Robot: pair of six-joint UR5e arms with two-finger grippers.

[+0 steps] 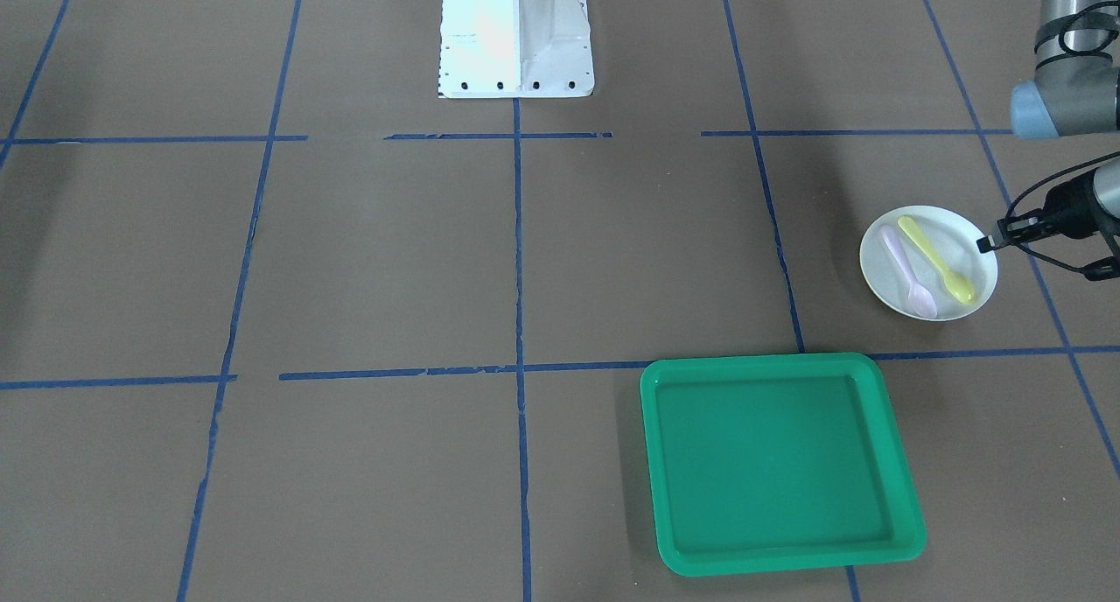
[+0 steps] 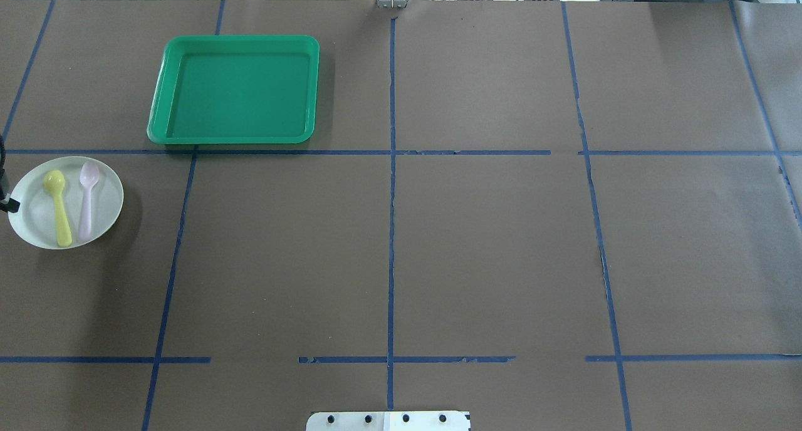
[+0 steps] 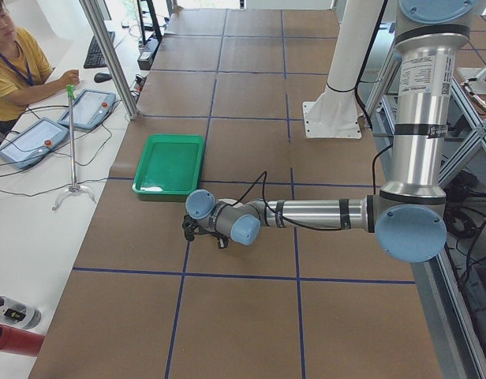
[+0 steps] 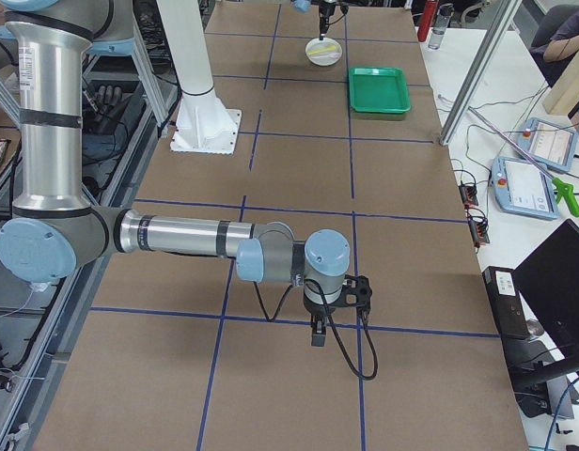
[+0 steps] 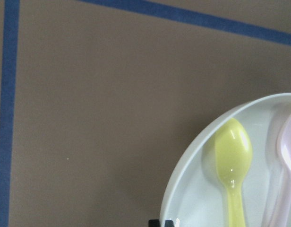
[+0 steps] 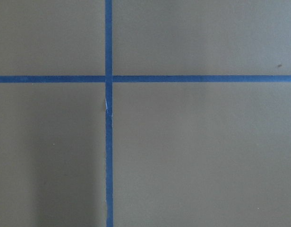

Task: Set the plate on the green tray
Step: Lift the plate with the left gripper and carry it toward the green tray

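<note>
– At the left edge of the overhead view, you have the plate (image 2: 108, 196) held up off the worktop (image 2: 438, 243), not yet on the tray (image 2: 233, 40). Which arm would you use?
– The left one. The left gripper (image 1: 987, 244) sits right at the plate's rim, with the plate at its 3 o'clock in that view. The right gripper (image 4: 318, 331) hangs well apart, across the worktop.
– Are the jaws clamped on the rim?
– Yes, though only a dark tip shows against the rim. The right jaws show in a side view alone, so there's no call there.
– And the way to go?
– The tray lies near, at about 1 o'clock from the plate, with brown paper between. Its floor is far wider than the plate, so you have room.
– Any worry?
– A yellow spoon (image 2: 59, 208) and a lilac spoon (image 2: 87, 200) lie loose in the plate, side by side, bowls toward 12. I'd judge a tilt would slide them, so keep the plate level and lift it over the tray's raised rim.
</note>
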